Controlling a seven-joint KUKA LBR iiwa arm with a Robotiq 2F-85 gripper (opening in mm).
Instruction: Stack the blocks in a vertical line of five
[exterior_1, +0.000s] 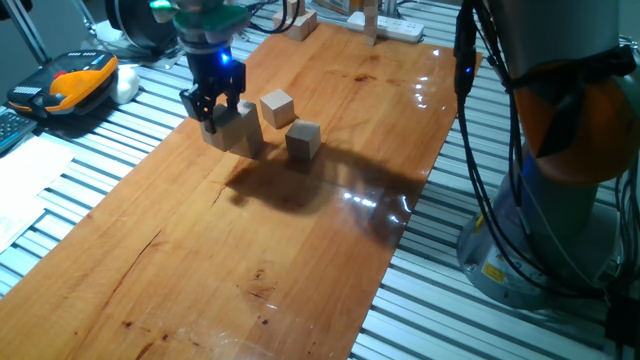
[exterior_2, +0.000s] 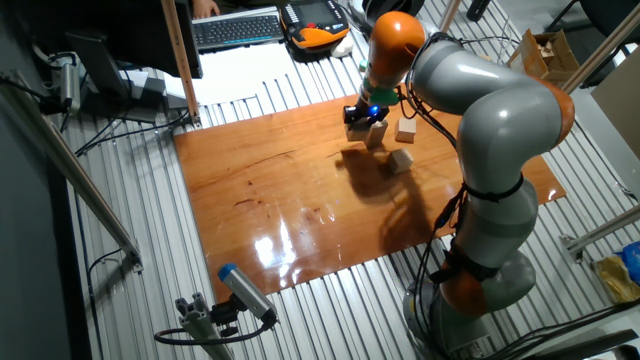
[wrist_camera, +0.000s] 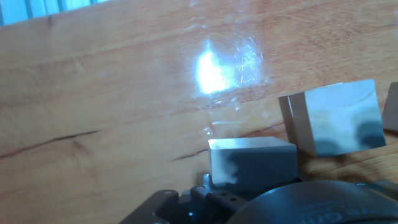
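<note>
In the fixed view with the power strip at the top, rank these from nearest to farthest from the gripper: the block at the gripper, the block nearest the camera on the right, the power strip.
1. Block at the gripper, right under the gripper.
2. Right-hand block, out on the wooden board.
3. Power strip, at the board's far end.

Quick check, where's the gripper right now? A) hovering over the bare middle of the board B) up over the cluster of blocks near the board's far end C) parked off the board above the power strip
B: the gripper holds a block up over the cluster, with two more blocks below it on the wooden board.
</note>
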